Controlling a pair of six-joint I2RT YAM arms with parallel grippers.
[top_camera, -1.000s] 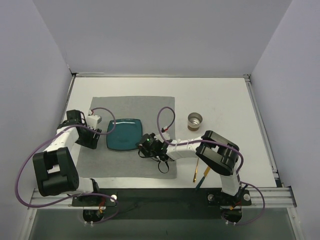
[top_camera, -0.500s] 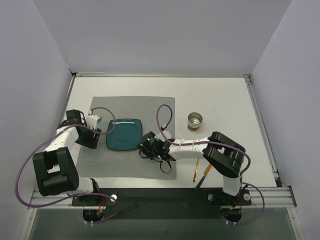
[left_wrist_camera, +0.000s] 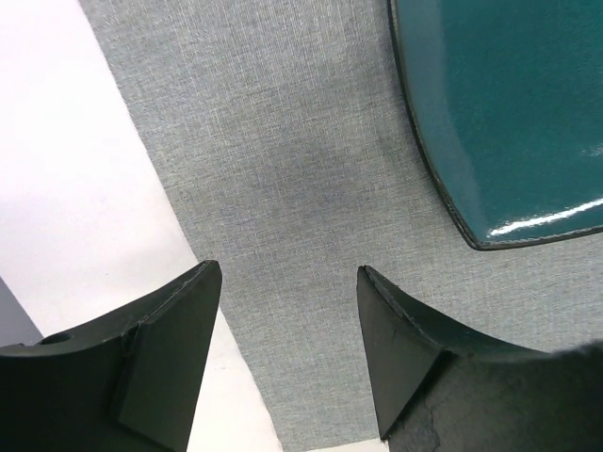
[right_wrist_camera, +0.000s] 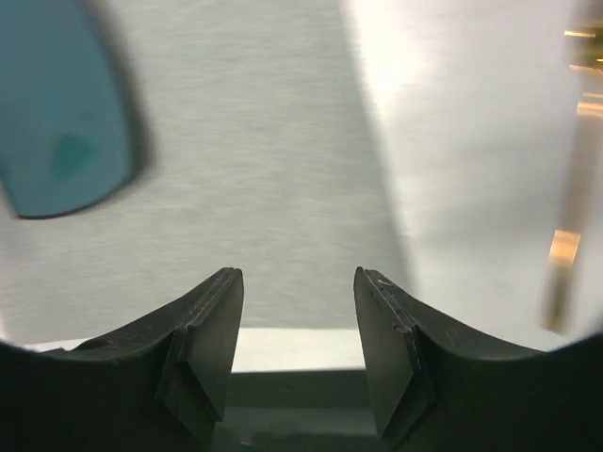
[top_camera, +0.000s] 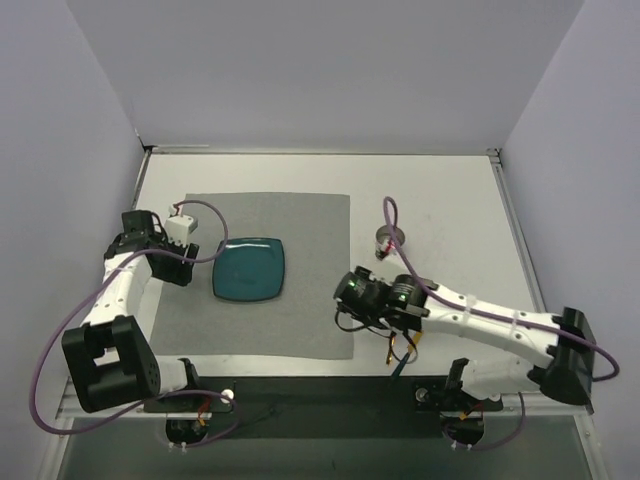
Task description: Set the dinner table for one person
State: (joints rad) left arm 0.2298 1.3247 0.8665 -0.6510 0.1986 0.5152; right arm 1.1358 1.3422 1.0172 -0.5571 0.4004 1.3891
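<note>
- Two grippers are mine. My left gripper (left_wrist_camera: pixel 287 271) hovers at the left of the overhead frame, over the left edge of the grey mat (top_camera: pixel 290 220), jaws apart with nothing between them.
- Just right of it, a teal square plate (top_camera: pixel 250 269) lies on the mat, near my left fingertips but apart from them.
- Right of centre, my right gripper (right_wrist_camera: pixel 297 274) hangs over the mat's lower right corner, jaws apart and empty.
- Further right, a metal cup (top_camera: pixel 388 238) stands on bare white. Gold cutlery (top_camera: pixel 391 352) lies below it, beside the mat and partly under my arm.
- Under everything spreads the dinner table (top_camera: pixel 440 190), filling the middle of the frame from wall to wall.
</note>
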